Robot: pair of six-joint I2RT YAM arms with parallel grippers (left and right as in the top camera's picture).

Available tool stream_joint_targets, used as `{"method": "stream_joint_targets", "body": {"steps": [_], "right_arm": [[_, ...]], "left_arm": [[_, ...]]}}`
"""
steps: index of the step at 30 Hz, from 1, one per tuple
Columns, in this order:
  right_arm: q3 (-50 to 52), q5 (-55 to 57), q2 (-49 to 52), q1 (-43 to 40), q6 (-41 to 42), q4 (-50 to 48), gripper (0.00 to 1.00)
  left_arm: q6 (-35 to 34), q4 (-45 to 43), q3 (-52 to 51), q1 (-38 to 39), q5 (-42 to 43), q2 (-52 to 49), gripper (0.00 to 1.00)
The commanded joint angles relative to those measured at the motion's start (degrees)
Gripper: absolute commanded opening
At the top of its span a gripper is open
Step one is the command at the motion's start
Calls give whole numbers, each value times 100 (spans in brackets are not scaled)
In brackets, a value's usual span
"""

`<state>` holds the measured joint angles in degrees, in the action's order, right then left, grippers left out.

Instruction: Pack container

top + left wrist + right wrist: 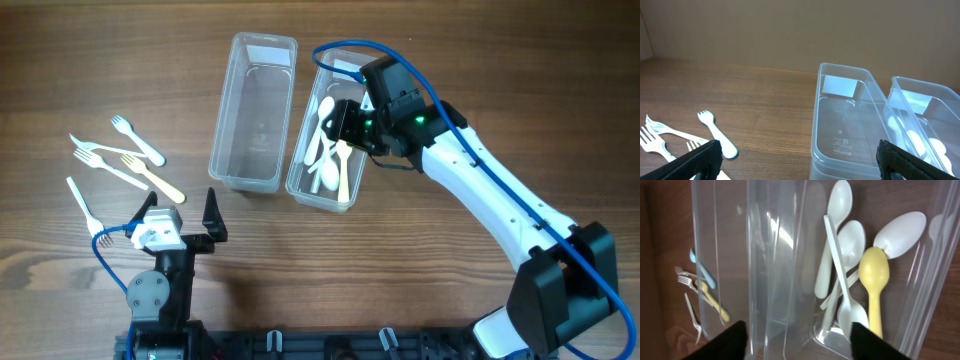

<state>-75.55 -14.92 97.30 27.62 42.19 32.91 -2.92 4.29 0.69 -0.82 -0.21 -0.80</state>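
Two clear plastic containers stand side by side. The left container [252, 112] holds nothing. The right container [352, 195] holds several white spoons [322, 150] and a yellow spoon [343, 170]. Several forks [118, 160], white, pale blue and yellow, lie on the table at the left. My right gripper [343, 120] is open and empty above the right container; its wrist view shows the spoons [850, 255] below it. My left gripper [185, 212] is open and empty near the front, right of the forks and in front of the left container [840, 130].
The wooden table [100, 60] stretches around the containers. The right arm [490, 190] reaches diagonally from the front right corner. The left arm's base [160, 290] stands at the front edge.
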Motion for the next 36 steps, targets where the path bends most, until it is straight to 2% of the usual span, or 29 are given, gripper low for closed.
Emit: {"method": "stream_joint_targets", "body": {"steps": [1,4,6,8,11,13,15,36], "right_arm": [[-9,92,17,17,-184,-98,71],[-26,144,-284,-79,-931,-216,76],[-26,505,-763,-457,-1082,28,79],[-26,859,-1327,-1093,-1132,492,80],[-26,1357,-2033,-2262,-2223,1058,84],[-24,1967,-2286,-2909,-3023,1309,99],[-24,2133,-2358,-3335,-3316,1456,99],[-24,2114,-2356,-3368,-3305,1469,100]], "left_arm": [[-55,-15,-37,-37,-52,42,100],[-57,-15,-37,-37,-52,42,100],[-55,-15,-37,-37,-52,42,100],[-55,-15,-37,-37,-52,42,100],[-55,-15,-37,-37,-52,42,100],[-55,-15,-37,-37,-52,42,100],[-55,-15,-37,-37,-52,42,100],[-55,-42,-37,-37,-50,42,100]]}}
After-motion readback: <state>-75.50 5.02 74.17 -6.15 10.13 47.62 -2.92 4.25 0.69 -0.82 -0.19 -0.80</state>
